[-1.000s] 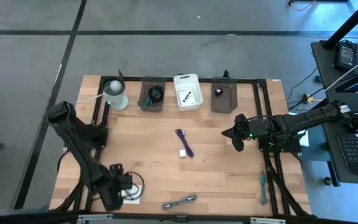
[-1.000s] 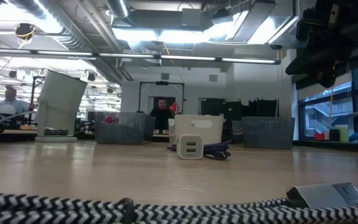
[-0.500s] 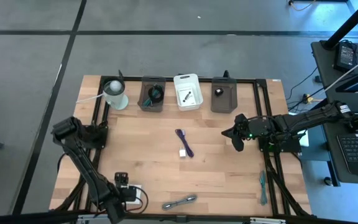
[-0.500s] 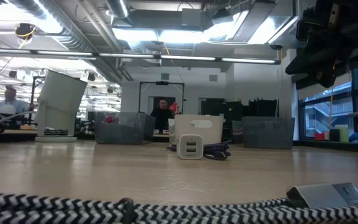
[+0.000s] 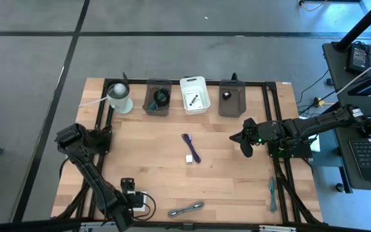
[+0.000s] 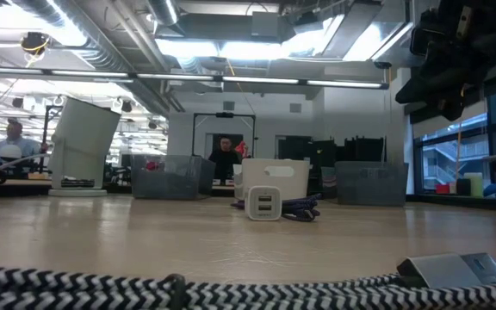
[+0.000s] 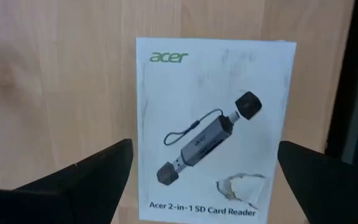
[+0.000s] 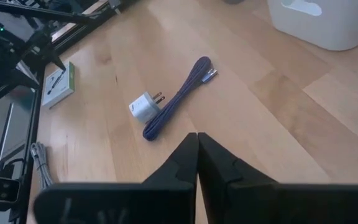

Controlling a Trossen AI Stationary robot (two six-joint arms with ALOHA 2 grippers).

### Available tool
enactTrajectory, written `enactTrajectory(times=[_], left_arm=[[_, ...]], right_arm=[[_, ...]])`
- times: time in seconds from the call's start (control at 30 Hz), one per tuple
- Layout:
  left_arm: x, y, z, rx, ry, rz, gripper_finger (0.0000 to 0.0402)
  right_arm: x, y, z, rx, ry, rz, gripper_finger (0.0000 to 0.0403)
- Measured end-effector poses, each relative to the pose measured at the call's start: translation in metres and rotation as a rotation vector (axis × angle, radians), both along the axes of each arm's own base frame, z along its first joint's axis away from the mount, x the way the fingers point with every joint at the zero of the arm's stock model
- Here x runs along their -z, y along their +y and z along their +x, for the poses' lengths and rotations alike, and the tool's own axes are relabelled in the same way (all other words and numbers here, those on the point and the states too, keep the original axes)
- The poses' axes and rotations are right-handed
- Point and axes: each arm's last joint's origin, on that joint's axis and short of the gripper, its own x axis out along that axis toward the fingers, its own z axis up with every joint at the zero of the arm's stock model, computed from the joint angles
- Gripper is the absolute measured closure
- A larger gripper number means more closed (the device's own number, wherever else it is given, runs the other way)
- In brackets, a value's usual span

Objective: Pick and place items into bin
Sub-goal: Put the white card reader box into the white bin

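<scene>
White printed card is lying near the table's front left corner in the high view, with the left gripper hanging over it and the right gripper waiting at mid-right. In the left wrist view, its fingers are standing wide apart on both sides of the card. In the right wrist view, the right gripper's fingers are pressing together away from the purple strap.

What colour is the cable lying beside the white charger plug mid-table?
Purple cable, clearest in the right wrist view, next to the white charger plug.
</scene>
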Motion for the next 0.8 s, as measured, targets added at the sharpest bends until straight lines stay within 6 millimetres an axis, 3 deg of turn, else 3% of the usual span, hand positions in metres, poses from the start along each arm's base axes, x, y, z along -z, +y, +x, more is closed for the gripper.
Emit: enactTrajectory(times=[0.37, 0.8], left_arm=[[0.017, -0.004, 0.002, -0.050, 0.042, 0.026, 0.0009], [0.019, -0.004, 0.002, -0.034, 0.061, 0.019, 0.0009]], right_arm=[[0.000, 0.000, 0.000, 0.000, 0.000, -0.001, 0.0391], [0.000, 0.000, 0.000, -0.001, 0.000, -0.002, 0.0391]])
